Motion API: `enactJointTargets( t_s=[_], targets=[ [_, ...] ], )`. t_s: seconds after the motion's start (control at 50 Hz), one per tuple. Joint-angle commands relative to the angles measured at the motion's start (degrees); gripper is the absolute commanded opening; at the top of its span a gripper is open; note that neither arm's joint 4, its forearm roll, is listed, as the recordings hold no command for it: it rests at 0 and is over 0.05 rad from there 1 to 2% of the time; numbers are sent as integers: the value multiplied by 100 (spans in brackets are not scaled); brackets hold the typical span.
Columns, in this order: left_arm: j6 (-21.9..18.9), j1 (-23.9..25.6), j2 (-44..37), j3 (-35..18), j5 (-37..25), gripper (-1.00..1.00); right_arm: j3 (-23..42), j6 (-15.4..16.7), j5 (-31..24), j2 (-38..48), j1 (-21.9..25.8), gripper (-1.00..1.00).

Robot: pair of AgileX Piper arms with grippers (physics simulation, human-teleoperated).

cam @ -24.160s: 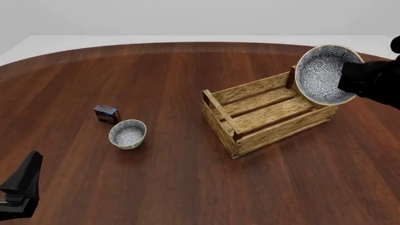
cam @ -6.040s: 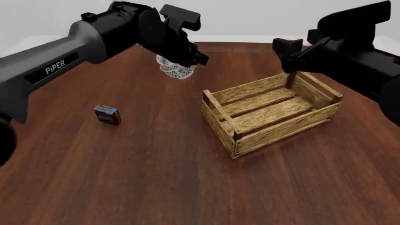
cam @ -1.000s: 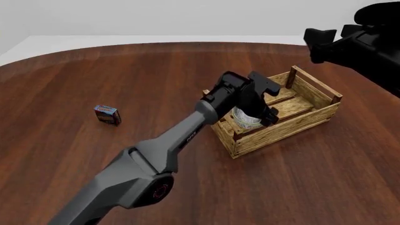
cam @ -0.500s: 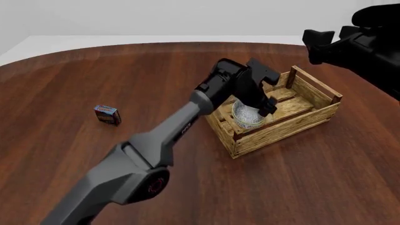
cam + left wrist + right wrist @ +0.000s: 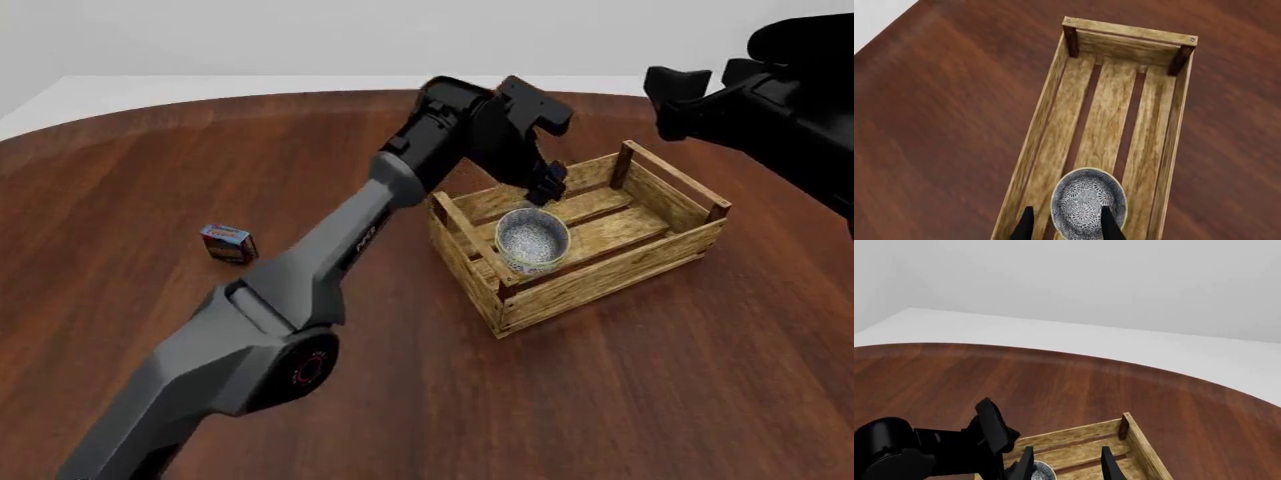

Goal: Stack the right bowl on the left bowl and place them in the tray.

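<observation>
A light-wood slatted tray point(image 5: 641, 262) with darker brown corner posts sits on a glossy reddish-brown wooden table point(image 5: 267, 150) streaked with darker grain. Inside, stacked bowls point(image 5: 533, 241) show a white ground covered in a dense blue-grey floral pattern, with a pale cream rim. Above them hangs the black left gripper point(image 5: 550, 184) on a grey arm bearing a red ring mark near its base. A small blue box point(image 5: 228, 243) with red and white print stands on the table. The right gripper point(image 5: 1065, 469) is black. The backdrop is plain pale grey.
</observation>
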State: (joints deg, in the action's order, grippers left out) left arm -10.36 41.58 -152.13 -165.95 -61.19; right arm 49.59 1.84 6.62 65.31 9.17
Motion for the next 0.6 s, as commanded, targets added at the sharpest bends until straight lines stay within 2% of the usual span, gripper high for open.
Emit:
enactJointTargets(
  t_s=[0.02,0.6],
  targets=[
    [30,-340,478,387,37,100,40,35,-62,-2,96,100],
    [193,-1079,618,395,73,100,44,62,-76,0,126,100]
  ],
)
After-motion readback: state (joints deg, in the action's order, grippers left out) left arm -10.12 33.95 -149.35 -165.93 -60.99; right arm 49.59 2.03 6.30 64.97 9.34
